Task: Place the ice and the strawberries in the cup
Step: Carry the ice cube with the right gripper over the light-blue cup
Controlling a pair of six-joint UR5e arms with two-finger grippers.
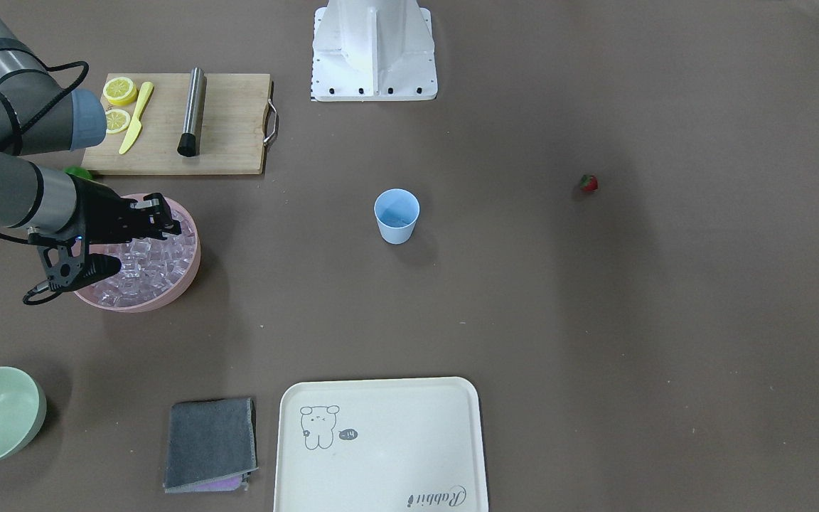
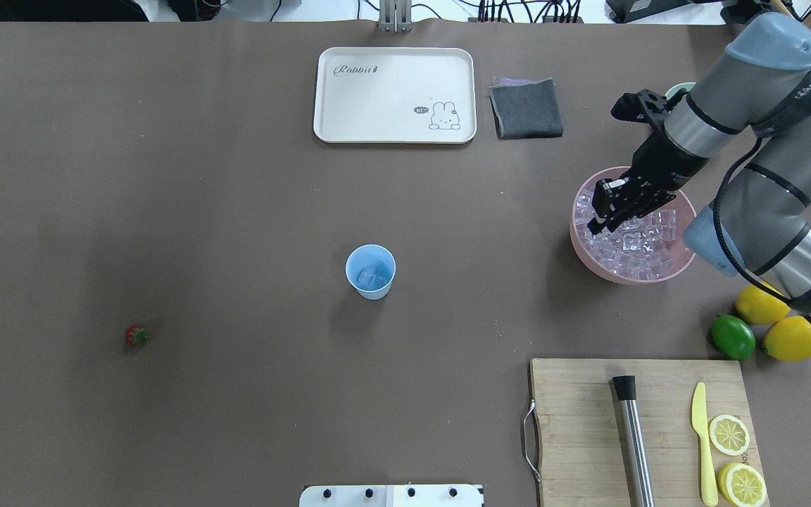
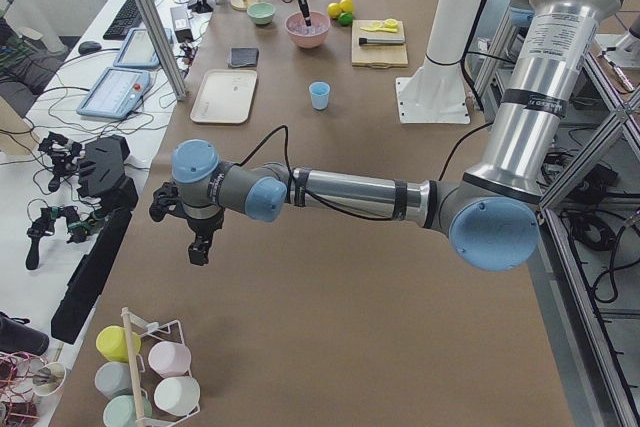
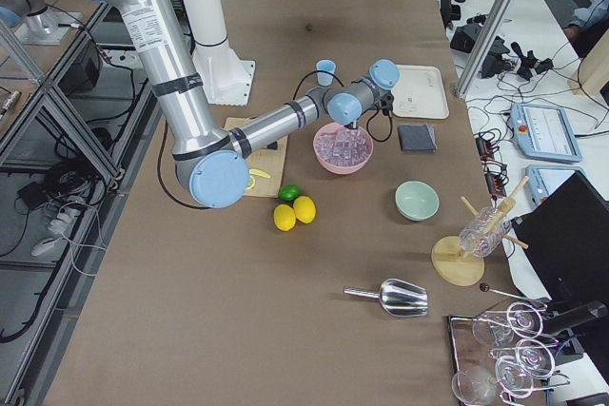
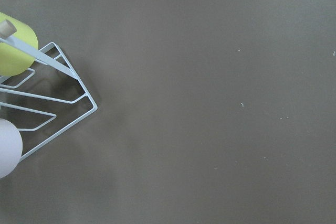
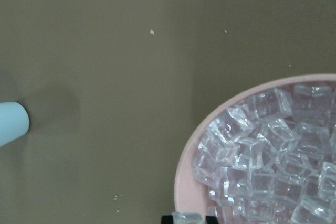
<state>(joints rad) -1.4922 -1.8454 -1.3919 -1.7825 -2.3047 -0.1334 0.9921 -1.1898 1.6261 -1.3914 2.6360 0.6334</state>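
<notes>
Hazard: the right gripper (image 2: pixel 596 222) hangs over the pink bowl (image 2: pixel 583 248), well to the robot's right of the cup (image 2: pixel 370 271); its fingers appear pinched on one cube of ice (image 6: pixel 187 217). The cubes look hard, glassy and smooth-faced, so a corner grip may slip and drop the cube short of the cup. The cup is light, tapered plastic with a narrow mouth; a low approach may tip it. It already holds ice. The strawberry (image 2: pixel 136 335), small, red and rounded, lies well to the robot's left of the cup and may roll when pinched. For the left gripper (image 3: pixel 198 247), finger state cannot be told
</notes>
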